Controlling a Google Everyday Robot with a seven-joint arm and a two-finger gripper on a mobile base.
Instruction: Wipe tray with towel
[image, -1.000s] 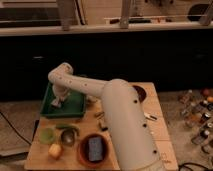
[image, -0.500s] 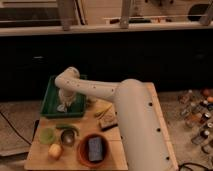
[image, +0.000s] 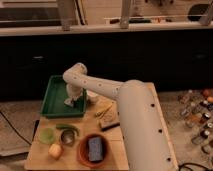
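A green tray (image: 54, 97) lies on the far left part of the wooden table (image: 120, 159). My white arm reaches from the right over it. My gripper (image: 71, 101) is down inside the tray at its right side, with a pale towel (image: 69, 102) at its tip. The arm's wrist hides most of the towel.
A green plate (image: 46, 135), a small metal cup (image: 67, 137) and a yellow fruit (image: 55, 150) sit at the front left. A brown bowl (image: 95, 149) holds a blue sponge (image: 95, 148). Thin yellow sticks (image: 104, 109) and a dark bar (image: 109, 125) lie mid-table. Bottles (image: 200, 115) stand on the floor at the right.
My gripper has moved to the right inside the tray, from its left part towards its right side. The arm has drawn back a little.
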